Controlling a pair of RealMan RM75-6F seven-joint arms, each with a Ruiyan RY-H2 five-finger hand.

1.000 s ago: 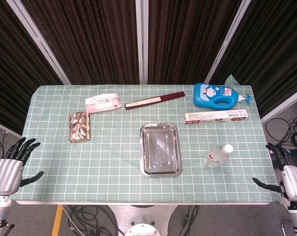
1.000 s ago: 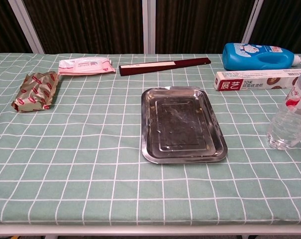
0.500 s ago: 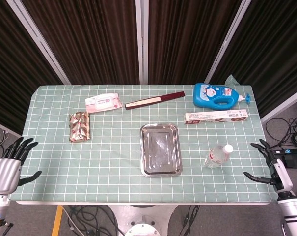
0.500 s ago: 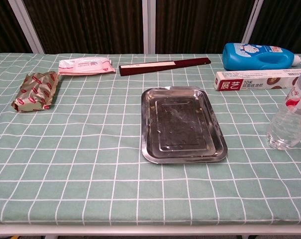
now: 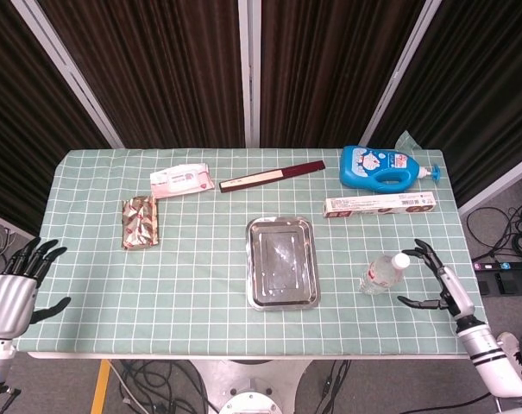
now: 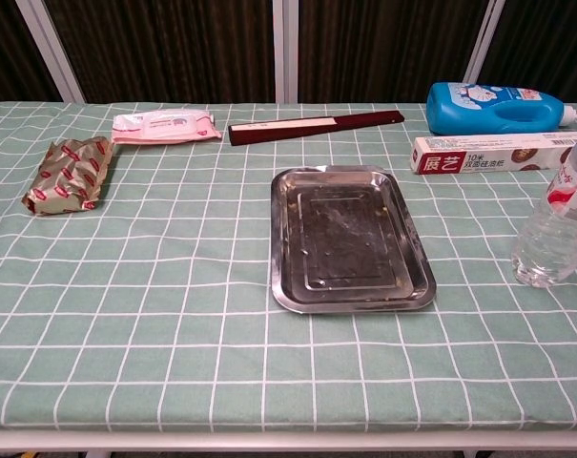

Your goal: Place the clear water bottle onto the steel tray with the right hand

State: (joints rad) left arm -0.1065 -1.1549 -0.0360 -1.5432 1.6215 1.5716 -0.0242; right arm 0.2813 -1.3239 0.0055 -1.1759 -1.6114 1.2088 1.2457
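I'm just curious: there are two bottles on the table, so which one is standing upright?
The clear bottle beside the right hand stands upright; the blue bottle at the far edge lies on its side.

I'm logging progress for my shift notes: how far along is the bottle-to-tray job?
Nothing is finished yet. The clear water bottle stands on the tablecloth, right of the steel tray, which holds nothing. In hand: the right hand is open beside the bottle, not touching it. Left: grasp, lift, carry over, set down. The left hand sits open off the table's corner.
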